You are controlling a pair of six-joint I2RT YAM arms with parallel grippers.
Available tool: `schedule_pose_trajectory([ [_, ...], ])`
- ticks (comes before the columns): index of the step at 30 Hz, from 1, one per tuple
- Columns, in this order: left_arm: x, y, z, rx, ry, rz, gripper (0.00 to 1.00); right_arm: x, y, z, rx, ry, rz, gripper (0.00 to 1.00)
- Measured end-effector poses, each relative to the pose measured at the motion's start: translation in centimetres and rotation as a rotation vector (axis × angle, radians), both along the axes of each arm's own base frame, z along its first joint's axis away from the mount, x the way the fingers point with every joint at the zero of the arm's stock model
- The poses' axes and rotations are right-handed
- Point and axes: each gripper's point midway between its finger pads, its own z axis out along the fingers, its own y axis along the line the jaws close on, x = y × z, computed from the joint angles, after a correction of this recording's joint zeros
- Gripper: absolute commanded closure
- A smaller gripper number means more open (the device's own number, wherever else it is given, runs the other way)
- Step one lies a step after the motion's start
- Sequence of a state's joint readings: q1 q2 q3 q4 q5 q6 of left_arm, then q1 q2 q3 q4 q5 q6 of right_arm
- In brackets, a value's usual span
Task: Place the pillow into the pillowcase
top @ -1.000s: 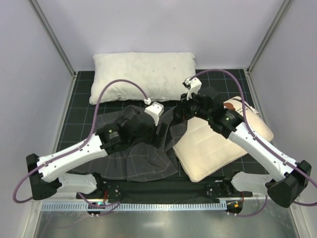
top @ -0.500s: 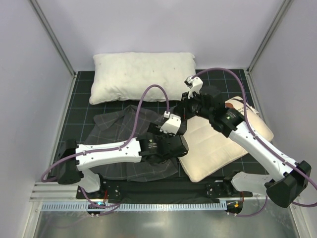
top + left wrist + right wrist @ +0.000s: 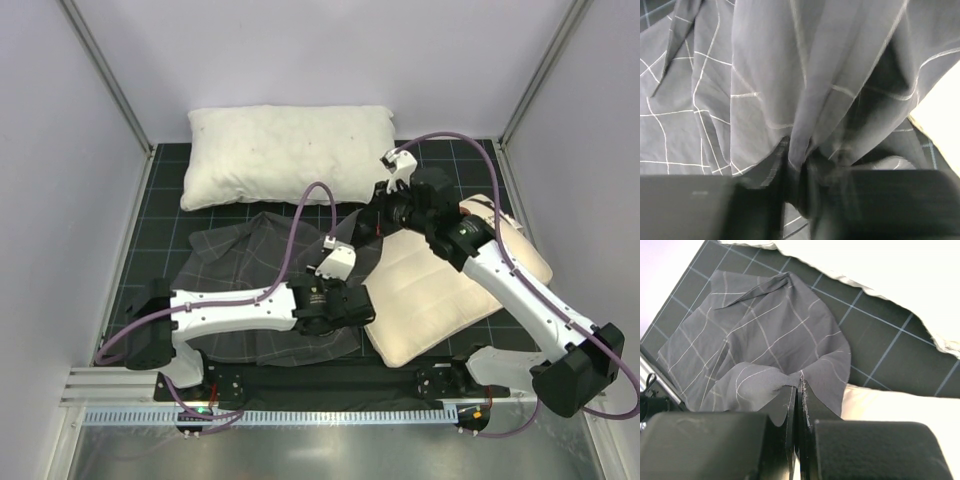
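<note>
The dark grey grid-patterned pillowcase [image 3: 240,265] lies crumpled at the centre left of the mat. To its right, the cream quilted pillow [image 3: 440,285] lies flat and outside it. My right gripper [image 3: 367,230] is shut on a raised hem of the pillowcase [image 3: 765,340], the fabric pinched between its fingers [image 3: 799,395]. My left gripper [image 3: 362,305] reaches low across the case to the pillow's left edge. In the left wrist view, which is blurred, a hanging fold of the pillowcase [image 3: 765,75] runs down between the left gripper's [image 3: 797,172] narrowly set jaws. The pillow [image 3: 945,115] shows cream at the right.
A larger plain white lumpy pillow [image 3: 285,155] lies along the back of the black gridded mat [image 3: 165,215]. Purple cables loop over both arms. Walls enclose the sides, and a metal rail [image 3: 300,415] runs along the near edge.
My left arm has come down over the pillowcase by the pillow's left edge, and its jaws have closed from wide open onto a fabric fold. My right gripper has held the hem at the same height.
</note>
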State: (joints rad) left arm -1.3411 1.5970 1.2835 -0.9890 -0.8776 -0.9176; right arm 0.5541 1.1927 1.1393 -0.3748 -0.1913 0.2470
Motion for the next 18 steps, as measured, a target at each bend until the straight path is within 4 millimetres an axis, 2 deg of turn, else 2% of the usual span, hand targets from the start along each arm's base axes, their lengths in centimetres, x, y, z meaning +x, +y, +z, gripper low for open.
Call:
schedule_pose_trajectory([
  [2, -0.2, 0.4, -0.2, 0.001, 0.016, -0.005, 0.95, 0.7, -0.6, -0.2, 0.003, 0.006, -0.015, 0.96],
  [5, -0.8, 0.7, 0.1, -0.081, 0.074, -0.041, 1.00, 1.6, -0.9, -1.2, 0.008, 0.037, -0.012, 0.96],
  [8, -0.2, 1.1, 1.6, -0.267, 0.146, -0.067, 0.99, 2.9, -0.5, -2.9, 0.010, 0.075, 0.004, 0.96],
  [13, 2.4, 2.4, 4.3, -0.504, 0.190, -0.087, 1.00, 5.0, 0.1, -5.9, -0.005, 0.144, 0.012, 0.96],
  [15, 3.0, 2.0, 4.7, -0.547, 0.213, -0.118, 1.00, 6.0, 0.0, -6.2, -0.003, 0.152, 0.004, 0.96],
  [18, 3.7, 1.7, 4.0, -0.554, 0.252, -0.138, 0.99, 7.6, -0.3, -5.7, 0.007, 0.147, -0.011, 0.96],
])
